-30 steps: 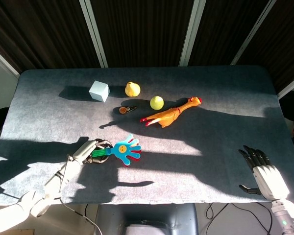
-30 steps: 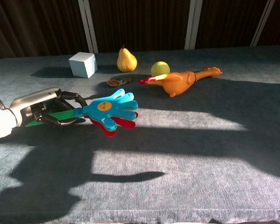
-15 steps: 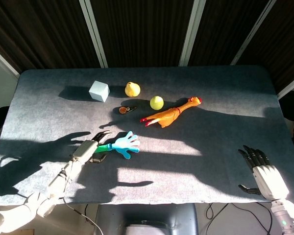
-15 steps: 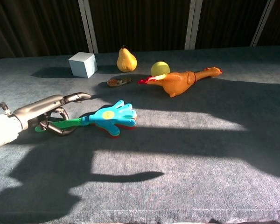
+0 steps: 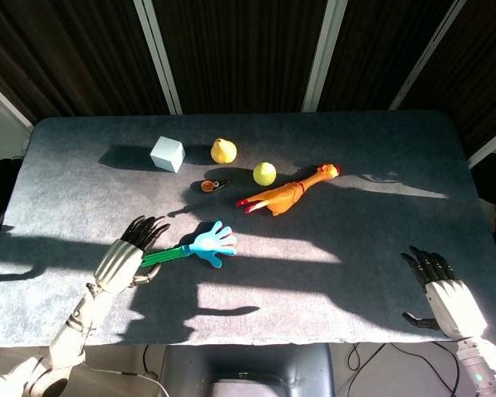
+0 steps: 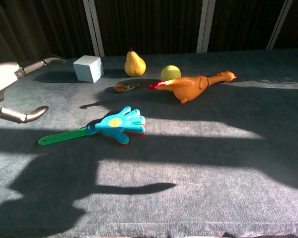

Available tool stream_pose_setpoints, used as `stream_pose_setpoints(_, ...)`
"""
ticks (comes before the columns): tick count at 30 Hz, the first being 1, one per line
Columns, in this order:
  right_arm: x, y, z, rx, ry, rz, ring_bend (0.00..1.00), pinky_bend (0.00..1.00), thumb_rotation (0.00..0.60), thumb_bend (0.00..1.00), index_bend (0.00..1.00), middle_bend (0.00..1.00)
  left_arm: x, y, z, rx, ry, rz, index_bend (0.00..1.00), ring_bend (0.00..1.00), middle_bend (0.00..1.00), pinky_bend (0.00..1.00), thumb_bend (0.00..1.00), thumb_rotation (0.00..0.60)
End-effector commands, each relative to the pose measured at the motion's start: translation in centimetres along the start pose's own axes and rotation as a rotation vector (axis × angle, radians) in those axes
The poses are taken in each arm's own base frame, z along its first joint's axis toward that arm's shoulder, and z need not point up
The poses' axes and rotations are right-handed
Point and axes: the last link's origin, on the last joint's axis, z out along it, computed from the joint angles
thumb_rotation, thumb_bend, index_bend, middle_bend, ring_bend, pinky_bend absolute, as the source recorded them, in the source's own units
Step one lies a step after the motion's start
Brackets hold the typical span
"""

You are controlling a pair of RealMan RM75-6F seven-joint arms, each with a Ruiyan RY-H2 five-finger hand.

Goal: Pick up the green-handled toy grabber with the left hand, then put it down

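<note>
From my remote station I record the green-handled toy grabber (image 5: pixel 192 248) lying flat on the tabletop (image 5: pixel 355 141), toward the front-left part, green handle pointing at the left edge and its blue hand-shaped head toward the centre; red shows beneath the blue in the chest view. My left hand (image 5: pixel 121 260) sits at the handle end with fingers spread and dark fingertips fanned toward the far edge. The chest view shows this hand raised clear of the handle, holding nothing. My right hand (image 5: pixel 445 296) rests at the front-right corner, fingers apart, empty.

Toward the far edge I note a pale blue cube (image 5: pixel 167 154), a yellow pear (image 5: pixel 223 150) just right of it, and a yellow-green ball (image 5: pixel 264 173) nearer the centre. A rubber chicken (image 5: pixel 287 192) lies on its side just in front of the ball, head toward the right edge. A small brown object (image 5: pixel 211 185), too small to identify, lies between cube and chicken.
</note>
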Motion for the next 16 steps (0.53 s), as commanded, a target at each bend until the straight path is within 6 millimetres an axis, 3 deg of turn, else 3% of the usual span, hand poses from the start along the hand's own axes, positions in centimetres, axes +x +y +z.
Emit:
stream_pose_setpoints(1, -0.1, -0.1, -0.1, 0.000, 0.006, -0.009, 0.00, 0.00, 0.600, 0.09, 0.00, 0.00, 3.7, -0.2, -7.4, 0.113, 0.105, 0.186, 0.00, 0.00, 0.00, 0.00, 0.40, 0.600)
stream_pose_setpoints(5, -0.3, -0.3, -0.2, 0.003, 0.017, -0.022, 0.00, 0.00, 0.600, 0.09, 0.00, 0.00, 3.5, -1.7, -12.9, 0.270, 0.109, 0.169, 0.00, 0.00, 0.00, 0.00, 0.40, 0.600)
stream_pose_setpoints(7, -0.3, -0.5, -0.3, 0.010, 0.027, -0.024, 0.00, 0.00, 0.600, 0.09, 0.00, 0.00, 3.3, -2.4, -14.1, 0.318, 0.091, 0.106, 0.00, 0.00, 0.00, 0.00, 0.40, 0.600)
stream_pose_setpoints(12, -0.1, -0.5, -0.8, 0.010, 0.063, -0.029, 0.00, 0.00, 0.600, 0.09, 0.00, 0.00, 3.8, -2.7, -14.2, 0.276, -0.011, -0.019, 0.00, 0.00, 0.00, 0.00, 0.40, 0.600)
stream_pose_setpoints(16, 0.2, -0.2, -0.9, -0.006, 0.075, -0.034, 0.00, 0.00, 0.600, 0.09, 0.00, 0.00, 3.6, -3.0, -13.9, 0.262, -0.058, -0.011, 0.00, 0.00, 0.00, 0.00, 0.40, 0.600)
